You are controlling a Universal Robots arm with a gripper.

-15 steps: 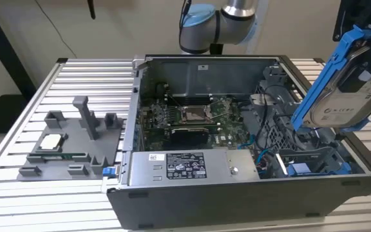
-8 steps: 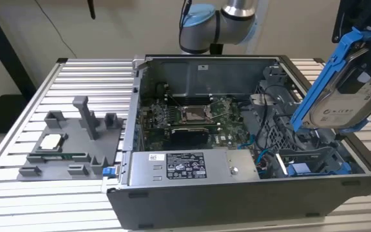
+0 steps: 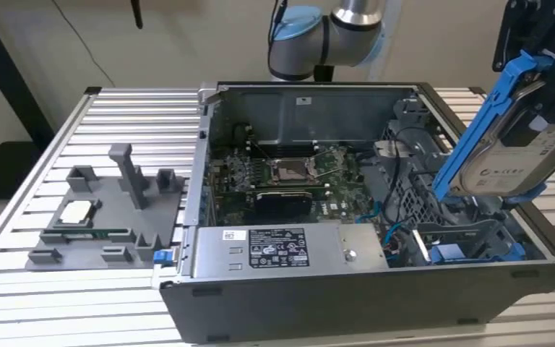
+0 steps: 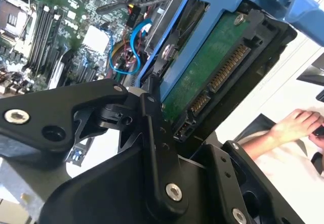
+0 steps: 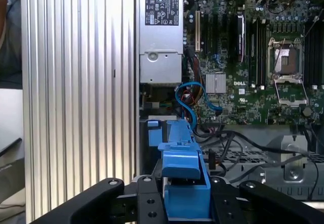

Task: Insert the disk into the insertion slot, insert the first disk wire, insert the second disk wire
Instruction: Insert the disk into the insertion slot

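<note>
The disk [image 3: 512,165], clipped in its blue carrier [image 3: 480,123], is held about upright in the air above the insertion slot [image 3: 465,238], clear of it, at the exterior view's right of the computer case [image 3: 355,303]. The end effector [image 5: 185,204] is clamped on the carrier's sides. A jam is judged possible if the disk is not lined up with the slot: a carrier edge could be caught on the slot wall, or the blue cable [image 5: 188,96] nearby could be pinched.

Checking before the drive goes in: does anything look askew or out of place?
The disk hangs nearly straight down from the gripper above the case, with nothing clearly askew. A person's hand shows beyond the disk in the second wrist view.
</note>
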